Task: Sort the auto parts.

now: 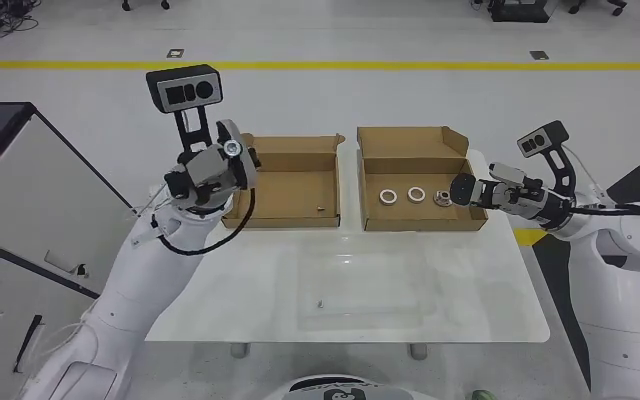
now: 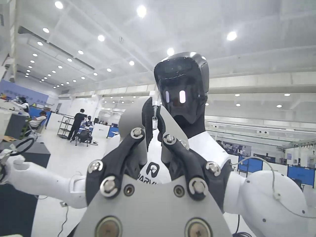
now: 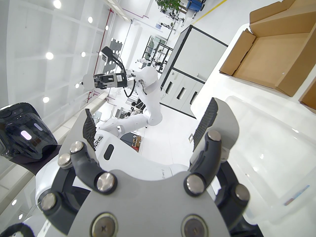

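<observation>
My left gripper (image 2: 154, 114) is shut on a small silver bolt (image 2: 155, 110) and points up, away from the table. In the top view this gripper (image 1: 232, 150) is raised over the left edge of the left cardboard box (image 1: 290, 185). A small screw (image 1: 319, 209) lies in that box. The right cardboard box (image 1: 415, 215) holds three ring-shaped parts (image 1: 414, 194) in a row. My right gripper (image 3: 150, 110) is open with nothing between its fingers; it hangs well above the right box's right wall (image 1: 462, 189), turned sideways.
A clear plastic tray (image 1: 360, 285) lies on the white table (image 1: 500, 300) in front of both boxes, with one small screw (image 1: 320, 303) in it. A cabinet (image 1: 40, 190) stands left of the table. The right wrist view shows the tray (image 3: 271, 149) and a box (image 3: 269, 57).
</observation>
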You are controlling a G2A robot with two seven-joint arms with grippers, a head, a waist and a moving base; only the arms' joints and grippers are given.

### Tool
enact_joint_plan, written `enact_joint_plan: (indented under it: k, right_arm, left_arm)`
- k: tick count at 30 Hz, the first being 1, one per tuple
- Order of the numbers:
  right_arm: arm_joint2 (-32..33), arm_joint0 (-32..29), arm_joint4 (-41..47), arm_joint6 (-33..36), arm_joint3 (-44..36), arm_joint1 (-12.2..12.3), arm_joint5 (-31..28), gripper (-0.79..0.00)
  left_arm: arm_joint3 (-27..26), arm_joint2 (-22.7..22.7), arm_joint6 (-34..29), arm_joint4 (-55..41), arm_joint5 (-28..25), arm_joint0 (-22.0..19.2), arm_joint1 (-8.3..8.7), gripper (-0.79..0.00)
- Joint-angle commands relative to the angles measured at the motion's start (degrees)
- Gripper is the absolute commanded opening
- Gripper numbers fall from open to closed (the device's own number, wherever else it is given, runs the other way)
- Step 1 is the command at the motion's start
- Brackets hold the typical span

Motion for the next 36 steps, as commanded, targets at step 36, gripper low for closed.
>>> enact_joint_plan:
  k: [36]
  right_arm:
    - [0.0, 0.0, 0.0, 0.0, 0.0, 0.0, 0.0, 0.000]
  left_arm:
    - [-1.4, -7.7, 1.4, 17.8, 10.1, 2.2, -0.76, -0.785]
